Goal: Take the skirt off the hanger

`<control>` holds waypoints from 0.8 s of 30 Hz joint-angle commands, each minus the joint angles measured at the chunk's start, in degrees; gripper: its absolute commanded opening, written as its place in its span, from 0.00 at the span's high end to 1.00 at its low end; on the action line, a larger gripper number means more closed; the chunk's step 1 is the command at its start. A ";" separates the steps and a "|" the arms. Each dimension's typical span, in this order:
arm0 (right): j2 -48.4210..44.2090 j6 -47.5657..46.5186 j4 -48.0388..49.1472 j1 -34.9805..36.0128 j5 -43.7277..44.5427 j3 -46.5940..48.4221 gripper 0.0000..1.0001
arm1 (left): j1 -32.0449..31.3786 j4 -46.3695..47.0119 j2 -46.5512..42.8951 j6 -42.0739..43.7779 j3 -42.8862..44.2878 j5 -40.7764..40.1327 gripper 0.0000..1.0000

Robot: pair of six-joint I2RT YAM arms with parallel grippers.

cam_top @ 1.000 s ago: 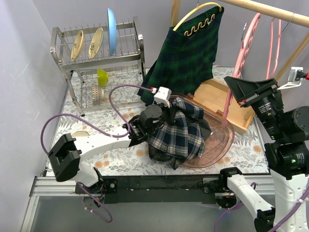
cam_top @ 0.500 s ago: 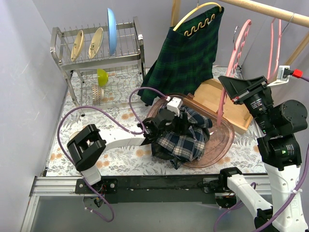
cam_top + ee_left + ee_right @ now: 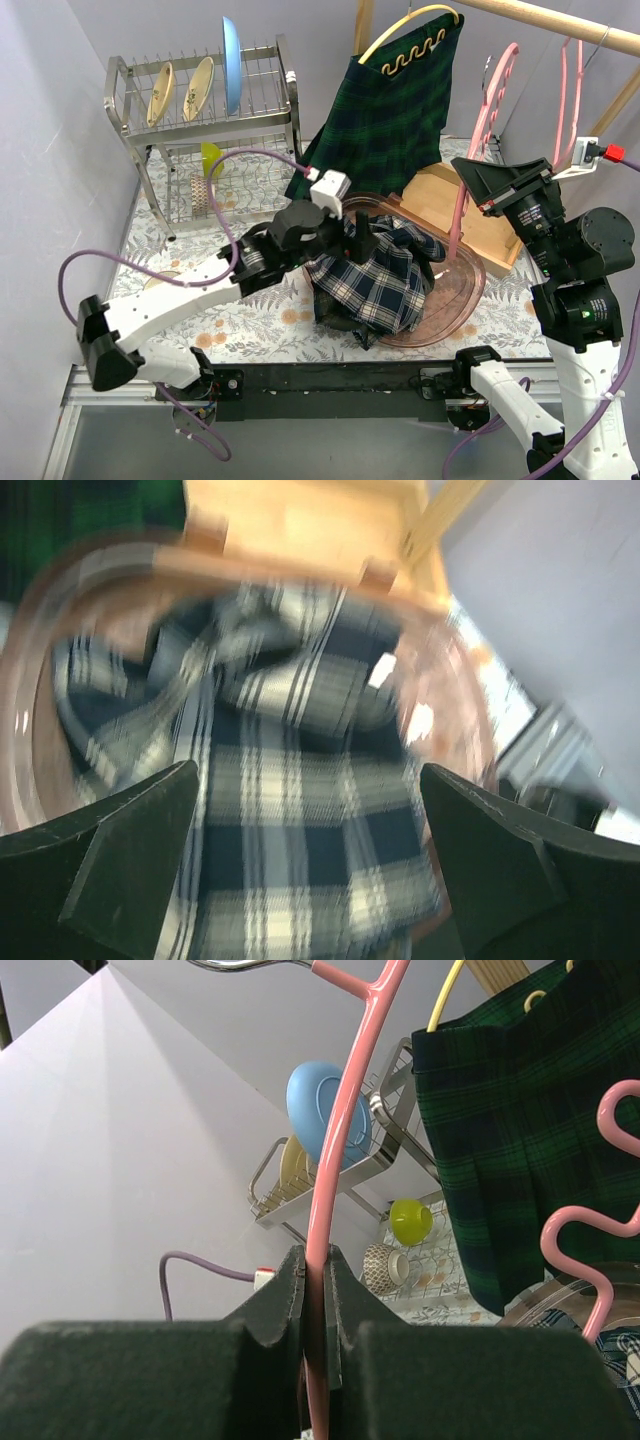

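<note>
The skirt [image 3: 375,280], navy and white plaid, lies crumpled in a pink see-through tray [image 3: 455,305]. It fills the blurred left wrist view as a plaid skirt [image 3: 300,820]. My left gripper [image 3: 347,235] hovers open just above the skirt's left side, and nothing sits between the wide-apart jaws of that gripper [image 3: 310,770]. My right gripper [image 3: 472,168] is shut on the bare pink hanger [image 3: 492,105], held up at the right. The right wrist view shows the gripper [image 3: 316,1260] pinching the hanger's rod [image 3: 345,1120].
A dark green plaid skirt [image 3: 385,120] hangs on a yellow hanger from the wooden rail [image 3: 560,25]. Another pink hanger [image 3: 570,90] hangs there too. A wooden tray [image 3: 470,220] lies behind the pink one. A dish rack [image 3: 200,100] with plates stands back left.
My left gripper has opened, let go of the skirt and drawn back up and to the left. The skirt stays in the tray. The right gripper shifted slightly left with the hanger.
</note>
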 commanded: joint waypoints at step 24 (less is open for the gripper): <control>-1.19 0.60 7.25 -0.32 0.40 -1.28 0.99 | -0.39 13.79 13.01 -2.27 -14.28 -3.72 0.99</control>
